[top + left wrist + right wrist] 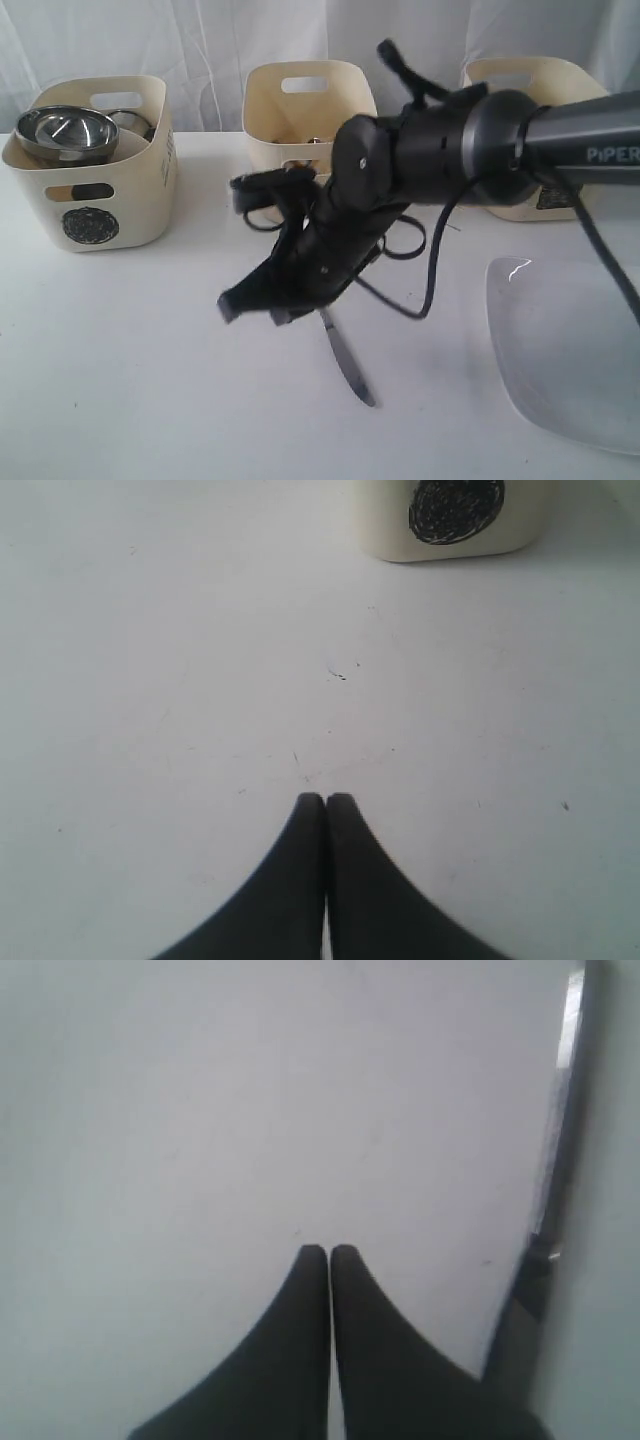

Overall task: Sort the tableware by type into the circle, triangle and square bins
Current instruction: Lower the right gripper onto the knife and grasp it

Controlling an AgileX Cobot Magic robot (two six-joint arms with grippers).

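1. The right gripper (232,303) reaches across the middle and hangs low over the centre of the table (120,400), with its tip aimed toward 7 o'clock. Its fingers (300,1340) are pressed together with nothing between them.
2. The knife (348,365) lies flat on the table just at 4 o'clock of that gripper. Its blade runs toward 5 o'clock, and the gripper tip is not on it.
3. The left gripper (326,802) is also clenched and empty. It sits over bare table, with the circle bin (385,525) ahead of it.
4. In the exterior view the circle bin stands at 10 o'clock. A steel bowl (65,135) rests in its top.
5. The middle bin (300,110) stands at 12 o'clock and the right bin (530,80) at 2 o'clock, partly behind the arm. I cannot tell what they hold.
6. The plate (570,350) lies flat at 4 o'clock, well apart from the knife.
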